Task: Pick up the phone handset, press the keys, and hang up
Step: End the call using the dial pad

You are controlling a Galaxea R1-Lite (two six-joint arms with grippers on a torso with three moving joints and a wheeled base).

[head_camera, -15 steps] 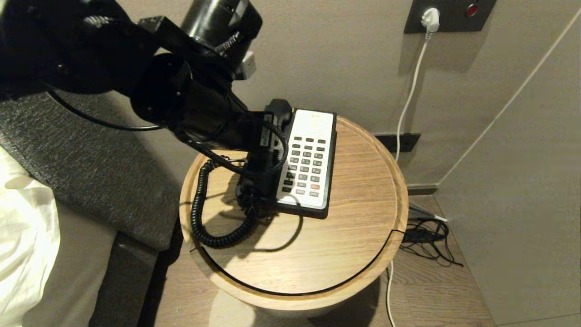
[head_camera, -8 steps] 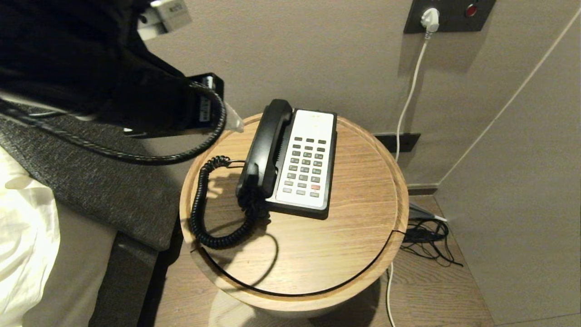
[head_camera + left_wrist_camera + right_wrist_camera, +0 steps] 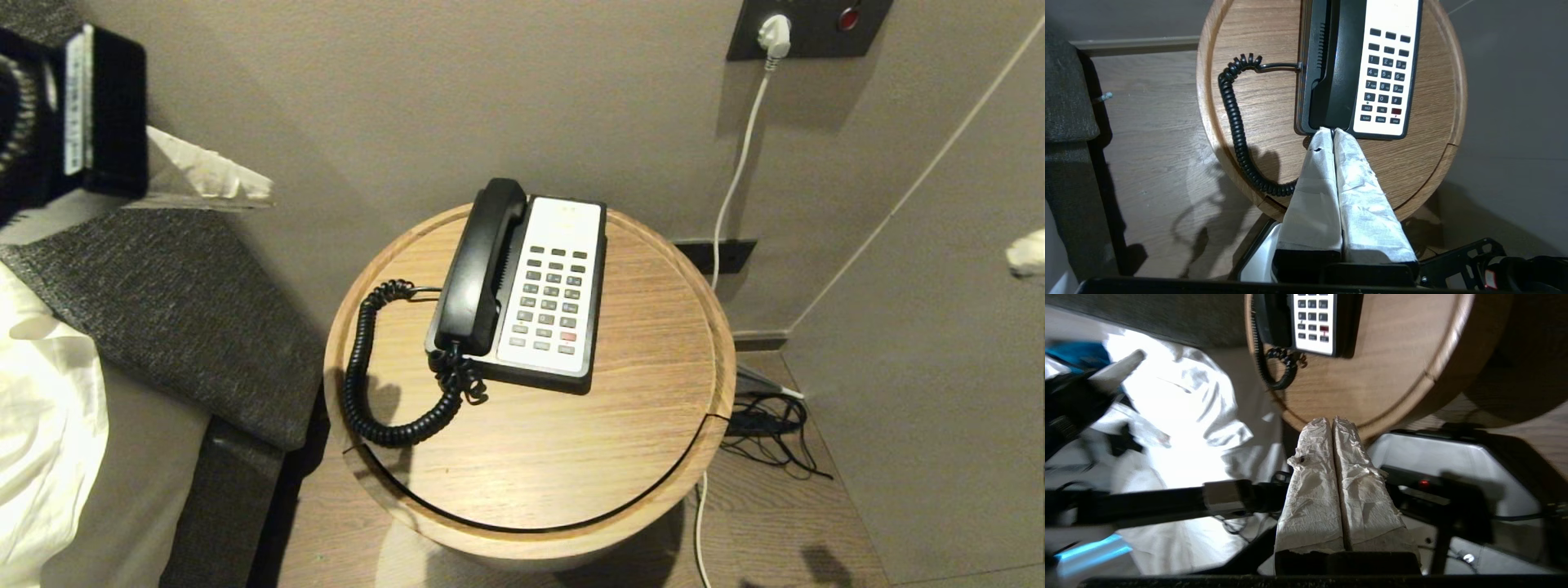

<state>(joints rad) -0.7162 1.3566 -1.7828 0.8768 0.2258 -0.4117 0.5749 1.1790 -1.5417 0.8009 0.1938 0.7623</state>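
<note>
A: Where is the phone handset (image 3: pixel 480 265) right now?

B: You have it lying in its cradle on the left side of the phone base (image 3: pixel 553 286), earpiece end toward the wall, cord end toward you. The coiled cord (image 3: pixel 364 367) loops off its near end onto the round wooden desk (image 3: pixel 620 441) and curves up to the base's left side.

A: And your left gripper (image 3: pixel 1333 132)?

B: Clenched on nothing. In the left wrist view both wrapped fingers (image 3: pixel 1361 200) are pressed flat together, tips pointing at the near end of the handset from above, clear of it. In the head view that gripper sits at the upper left of the picture, well apart from the phone, over the grey upholstered edge of the bed (image 3: pixel 163 294).

A: Right gripper (image 3: pixel 1331 420)?

B: Also clenched and empty; in its wrist view the fingers meet along their whole length, above the near rim of the desk. In the head view only a pale tip shows at the right edge.

A: Anything else to log?

B: A white cable (image 3: pixel 739 171) runs down from the wall socket (image 3: pixel 804 24) behind the desk.
</note>
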